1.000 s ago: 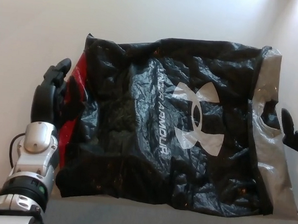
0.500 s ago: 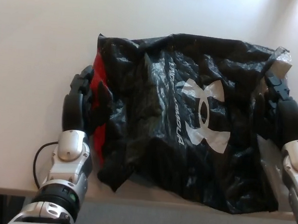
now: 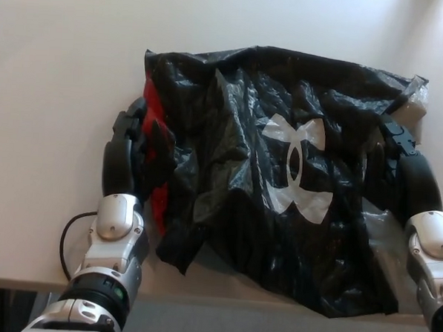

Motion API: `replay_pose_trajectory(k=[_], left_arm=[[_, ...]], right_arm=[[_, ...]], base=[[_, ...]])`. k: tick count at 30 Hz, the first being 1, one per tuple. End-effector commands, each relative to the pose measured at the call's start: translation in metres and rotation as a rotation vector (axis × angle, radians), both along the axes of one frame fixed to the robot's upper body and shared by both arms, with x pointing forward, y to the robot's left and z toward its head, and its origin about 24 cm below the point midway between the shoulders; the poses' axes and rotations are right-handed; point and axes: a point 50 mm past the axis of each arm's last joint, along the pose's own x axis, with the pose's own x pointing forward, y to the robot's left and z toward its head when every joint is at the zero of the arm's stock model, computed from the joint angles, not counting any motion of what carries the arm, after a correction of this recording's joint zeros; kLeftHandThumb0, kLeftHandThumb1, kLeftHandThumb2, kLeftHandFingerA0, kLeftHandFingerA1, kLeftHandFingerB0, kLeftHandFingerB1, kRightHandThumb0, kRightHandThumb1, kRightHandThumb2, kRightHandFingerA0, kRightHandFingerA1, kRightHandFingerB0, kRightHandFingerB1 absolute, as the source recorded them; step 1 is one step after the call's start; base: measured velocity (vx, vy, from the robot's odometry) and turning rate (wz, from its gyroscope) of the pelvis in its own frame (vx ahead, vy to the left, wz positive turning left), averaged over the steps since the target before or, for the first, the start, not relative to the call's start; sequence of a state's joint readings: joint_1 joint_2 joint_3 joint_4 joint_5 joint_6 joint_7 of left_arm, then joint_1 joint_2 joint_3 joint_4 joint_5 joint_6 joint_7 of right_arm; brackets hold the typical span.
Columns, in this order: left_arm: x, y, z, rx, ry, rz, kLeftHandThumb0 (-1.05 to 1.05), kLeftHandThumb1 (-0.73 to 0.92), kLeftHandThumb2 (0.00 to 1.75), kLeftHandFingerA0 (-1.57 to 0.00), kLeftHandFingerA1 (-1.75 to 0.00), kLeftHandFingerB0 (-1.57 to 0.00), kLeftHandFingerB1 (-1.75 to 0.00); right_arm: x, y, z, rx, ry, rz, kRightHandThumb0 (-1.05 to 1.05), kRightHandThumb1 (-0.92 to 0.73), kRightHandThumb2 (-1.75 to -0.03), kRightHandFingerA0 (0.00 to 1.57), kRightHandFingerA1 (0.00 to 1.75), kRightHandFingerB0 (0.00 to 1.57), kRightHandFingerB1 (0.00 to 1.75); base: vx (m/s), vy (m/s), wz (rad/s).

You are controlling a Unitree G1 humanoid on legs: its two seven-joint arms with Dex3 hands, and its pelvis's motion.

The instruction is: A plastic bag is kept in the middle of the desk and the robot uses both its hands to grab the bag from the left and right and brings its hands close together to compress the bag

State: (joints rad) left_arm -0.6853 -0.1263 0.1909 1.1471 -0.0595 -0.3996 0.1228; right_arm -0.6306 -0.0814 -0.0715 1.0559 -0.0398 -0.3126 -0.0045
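Silver and grey metal marks the nearest parts that we see: the left forearm [image 3: 109, 257] rises from the lower left corner, with a thin black cable [image 3: 68, 232] looping on the desk beside it, and the right forearm [image 3: 432, 259] enters at the lower right edge. Just beyond the near rim of the pale desk [image 3: 54, 90], which runs across the bottom of the view, we find the left hand [image 3: 133, 150]. Its black fingers close on the left side of the bag, where a red strip [image 3: 155, 136] shows, and its thumb presses into the crumpled film. Opposite, we see the right hand [image 3: 400, 164] set against the right side of the bag, its fingers partly buried in the folds, so that we read it as gripping the plastic there. Between the two hands lies the plastic bag [image 3: 280, 176], black and glossy, resting on the middle of the desk and bunched into ridges. A white logo [image 3: 296, 166] sits on its upper face. Its near edge hangs slightly over the desk rim at the lower right. Farther off, we note a grey corner [image 3: 414, 98] of the bag at the upper right, and behind it bare desk surface.
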Motion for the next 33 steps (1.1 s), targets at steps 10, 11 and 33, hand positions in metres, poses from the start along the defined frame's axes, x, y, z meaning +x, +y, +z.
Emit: replay_pose_trajectory(k=[10,11,33], left_arm=[[0.010,-0.028,0.024,0.078,-0.100,-0.117,-0.82,0.81,0.98,-0.02,-0.14,-0.06,-0.21],[0.011,-0.030,0.027,0.087,-0.112,-0.128,-0.75,0.81,1.19,0.00,-0.21,-0.08,-0.26],[0.009,-0.031,0.028,0.056,-0.146,-0.076,-0.76,0.92,0.80,-0.06,-0.23,-0.09,-0.24]], right_arm=[[0.009,0.054,0.004,0.141,0.026,0.154,-0.93,-0.86,-1.24,0.00,0.17,0.00,0.10],[0.009,0.059,0.005,0.147,0.027,0.166,-0.97,-0.89,-1.24,0.05,0.16,0.05,0.08],[0.009,0.091,0.010,0.258,-0.003,0.175,-0.82,-0.85,-1.23,0.00,0.23,0.00,0.15]], base=[[0.00,0.000,0.00],[0.00,0.000,0.00],[0.00,0.000,0.00]])
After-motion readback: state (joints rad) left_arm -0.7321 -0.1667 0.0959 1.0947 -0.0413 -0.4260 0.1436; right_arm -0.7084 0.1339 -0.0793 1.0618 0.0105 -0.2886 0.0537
